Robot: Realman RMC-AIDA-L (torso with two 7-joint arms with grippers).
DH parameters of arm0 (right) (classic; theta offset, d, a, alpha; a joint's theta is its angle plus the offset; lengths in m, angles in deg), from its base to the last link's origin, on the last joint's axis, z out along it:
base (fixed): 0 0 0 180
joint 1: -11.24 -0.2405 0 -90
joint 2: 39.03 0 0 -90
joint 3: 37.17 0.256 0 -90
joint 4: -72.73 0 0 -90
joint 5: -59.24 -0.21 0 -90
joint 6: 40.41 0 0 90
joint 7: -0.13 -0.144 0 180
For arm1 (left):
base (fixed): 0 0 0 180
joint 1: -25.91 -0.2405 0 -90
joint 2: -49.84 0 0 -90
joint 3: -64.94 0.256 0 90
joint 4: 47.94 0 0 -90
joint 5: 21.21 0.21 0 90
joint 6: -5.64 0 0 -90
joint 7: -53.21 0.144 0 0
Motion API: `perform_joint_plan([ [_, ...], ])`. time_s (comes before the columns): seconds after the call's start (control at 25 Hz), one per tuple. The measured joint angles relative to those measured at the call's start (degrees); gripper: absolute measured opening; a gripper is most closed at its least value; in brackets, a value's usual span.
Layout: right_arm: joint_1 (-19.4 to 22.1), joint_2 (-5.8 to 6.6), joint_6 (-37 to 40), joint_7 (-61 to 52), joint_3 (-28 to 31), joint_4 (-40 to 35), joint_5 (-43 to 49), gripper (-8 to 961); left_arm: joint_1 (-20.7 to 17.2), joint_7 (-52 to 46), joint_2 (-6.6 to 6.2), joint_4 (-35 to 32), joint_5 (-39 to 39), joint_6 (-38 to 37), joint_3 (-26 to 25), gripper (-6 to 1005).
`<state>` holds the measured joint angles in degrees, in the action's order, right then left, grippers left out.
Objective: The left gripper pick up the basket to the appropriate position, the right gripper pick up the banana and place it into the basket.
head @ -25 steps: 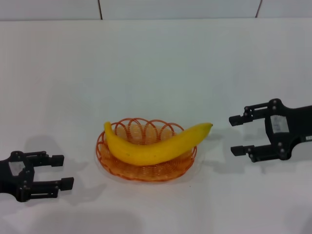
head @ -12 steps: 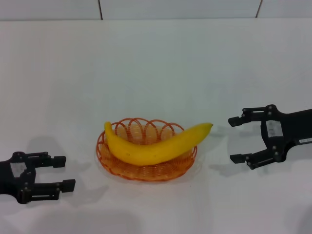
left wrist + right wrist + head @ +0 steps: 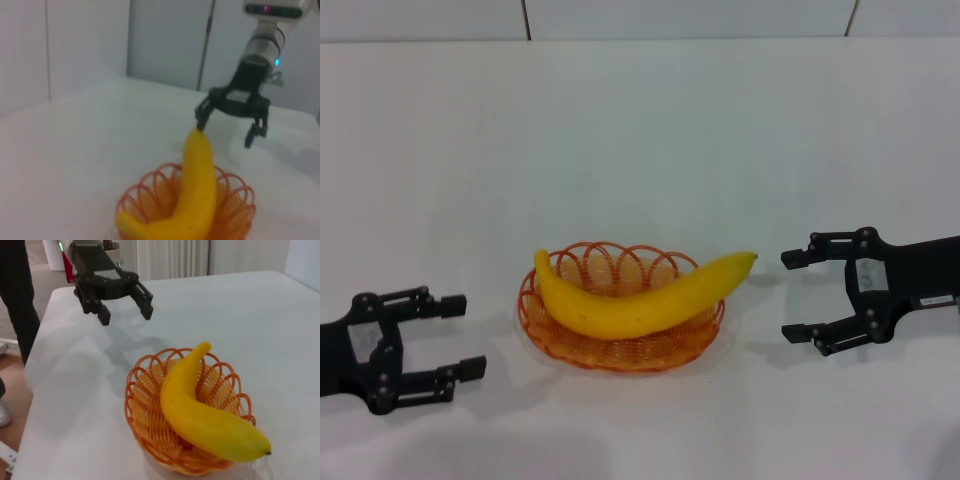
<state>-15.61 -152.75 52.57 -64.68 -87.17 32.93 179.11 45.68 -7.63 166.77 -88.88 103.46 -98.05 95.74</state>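
Banana already lies across the basket at frame centre; I judge the task done, so I'd retract both spread grippers: left gripper, right gripper.

Between the left end effector and the basket lies a strip of bare bench, so the side approach there is free. The right end effector, fingers spread, faces the banana tip with a short open gap. The banana spans the basket and overhangs its rim toward the right end effector, blocking entry from above.
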Motion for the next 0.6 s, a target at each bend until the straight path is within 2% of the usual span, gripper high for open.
perform_joint_plan([
  [0.16,-0.11,-0.36,-0.5,0.5,-0.01,0.37,0.0,892,0.6,4.0,-0.12,3.0,-0.66,0.39,-1.06,757],
  [0.6,0.01,-0.48,-0.83,2.3,-0.01,1.04,0.18,892,0.74,1.74,-0.18,3.2,-0.68,5.25,-1.2,757],
])
